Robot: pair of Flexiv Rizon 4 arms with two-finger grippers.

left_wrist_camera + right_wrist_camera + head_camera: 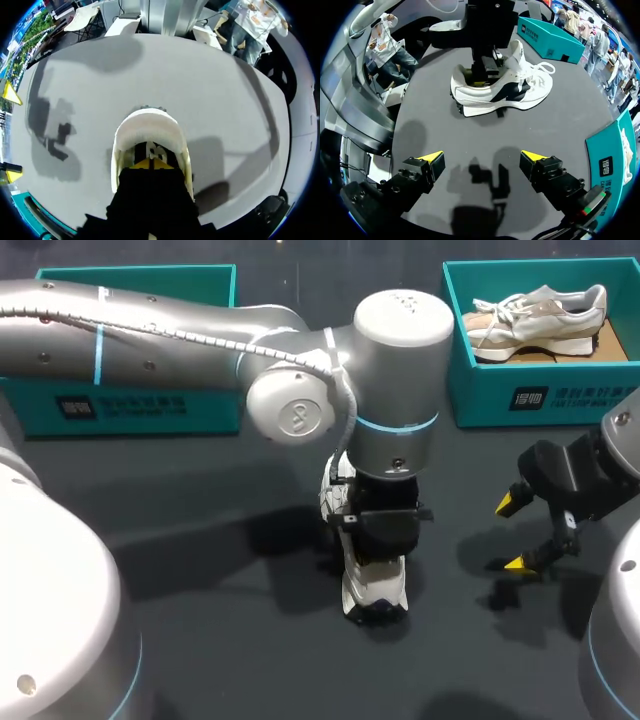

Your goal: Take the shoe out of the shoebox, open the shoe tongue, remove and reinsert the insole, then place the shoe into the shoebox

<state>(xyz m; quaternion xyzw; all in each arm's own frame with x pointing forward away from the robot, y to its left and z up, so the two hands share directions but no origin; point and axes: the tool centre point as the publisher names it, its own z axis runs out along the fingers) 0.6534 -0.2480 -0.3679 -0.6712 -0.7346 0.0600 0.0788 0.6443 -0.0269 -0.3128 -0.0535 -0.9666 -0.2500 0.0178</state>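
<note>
A white and black sneaker (372,590) stands upright on the dark table, its heel toward the front edge. My left gripper (380,540) reaches straight down into the shoe's opening. In the left wrist view its yellow tips (150,163) are pressed together inside the white heel collar (149,122), shut; what lies between them is hidden. From the right wrist view the sneaker (515,92) lies side-on ahead, with the left gripper (481,75) dipped into its heel end. My right gripper (481,159) hangs open over bare table to the shoe's right (522,533), apart from it.
A teal shoebox (480,400) at the back right holds a second, beige and white sneaker (540,318). Another teal box (130,400) stands at the back left, partly behind my left arm. Bare table lies in front of and to the left of the shoe.
</note>
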